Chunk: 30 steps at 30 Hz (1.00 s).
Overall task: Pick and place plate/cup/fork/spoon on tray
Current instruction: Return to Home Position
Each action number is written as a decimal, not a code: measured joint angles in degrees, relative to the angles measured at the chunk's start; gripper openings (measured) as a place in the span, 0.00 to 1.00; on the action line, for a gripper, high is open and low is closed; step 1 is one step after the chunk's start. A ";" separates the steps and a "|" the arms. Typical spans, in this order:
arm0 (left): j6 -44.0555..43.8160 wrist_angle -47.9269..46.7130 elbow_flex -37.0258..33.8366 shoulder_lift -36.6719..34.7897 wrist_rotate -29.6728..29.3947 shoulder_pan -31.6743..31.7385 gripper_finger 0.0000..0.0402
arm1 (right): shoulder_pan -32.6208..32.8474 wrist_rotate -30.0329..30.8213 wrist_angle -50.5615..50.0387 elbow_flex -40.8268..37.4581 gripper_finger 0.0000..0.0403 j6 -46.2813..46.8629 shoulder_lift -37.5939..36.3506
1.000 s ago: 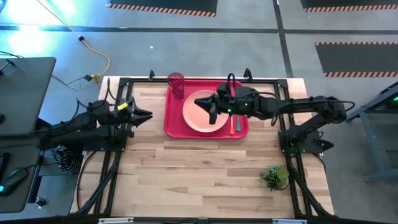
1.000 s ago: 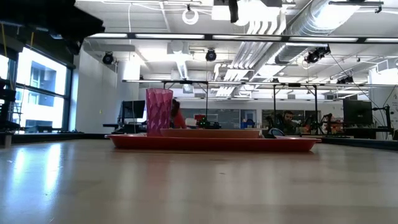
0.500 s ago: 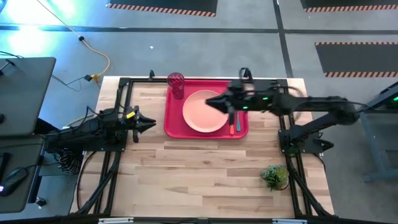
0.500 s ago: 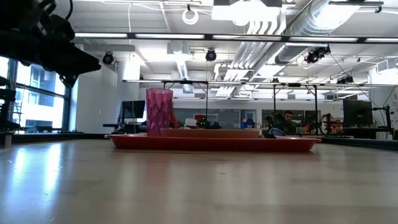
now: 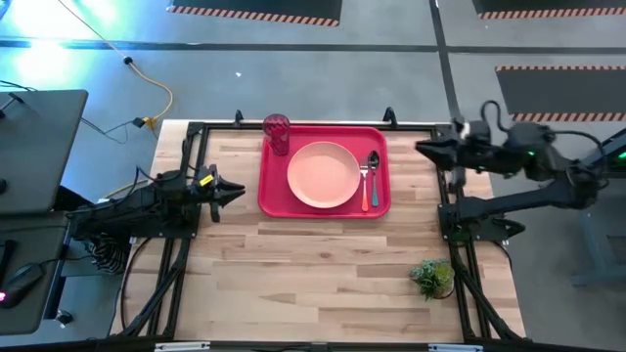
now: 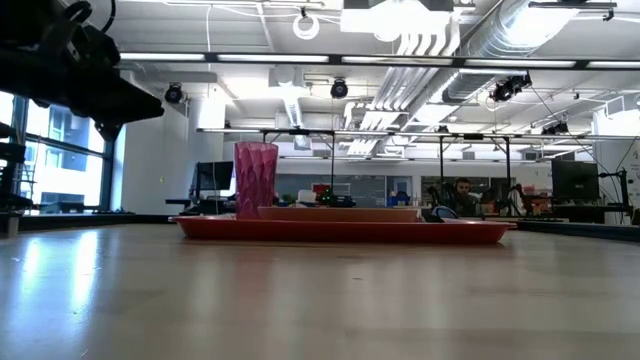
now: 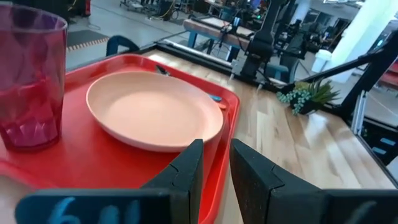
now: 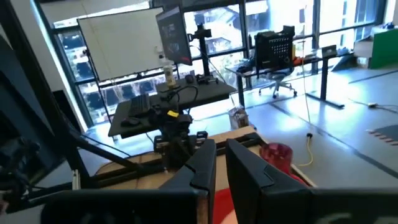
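Note:
The red tray (image 5: 272,192) lies at the table's far middle. On it rest the salmon-pink plate (image 5: 323,174), the dark-red cup (image 5: 277,133) upright in its far left corner, and, right of the plate, the spoon (image 5: 373,161) and the orange-handled fork (image 5: 366,196), side by side. The cup (image 7: 28,74) and plate (image 7: 152,109) also show in the left wrist view. My left gripper (image 5: 238,190) is part open and empty, left of the tray. My right gripper (image 5: 421,149) is part open and empty, over the table's right edge, clear of the tray.
A small potted plant (image 5: 431,278) stands near the table's near right corner. Black frame rails run along the table's left and right edges. Bare wood lies between the tray and the near edge. In the low view the tray (image 6: 340,230) shows edge-on with the cup (image 6: 256,178).
My right gripper has drawn back from above the plate toward the table's right edge, leaving the spoon and fork uncovered on the tray. My left gripper has moved down and then kept still.

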 joint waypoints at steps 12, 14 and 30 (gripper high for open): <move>1.67 -1.92 0.00 0.00 -0.15 0.00 0.17 | 1.09 3.35 11.76 -36.18 0.07 3.26 -29.12; 3.15 -1.89 0.00 0.00 -0.15 0.02 0.17 | 1.09 4.21 11.90 -40.82 0.07 5.34 -32.88; 8.02 -1.78 0.02 0.52 2.62 0.02 0.17 | 1.09 4.18 24.63 -62.76 0.07 13.35 -38.13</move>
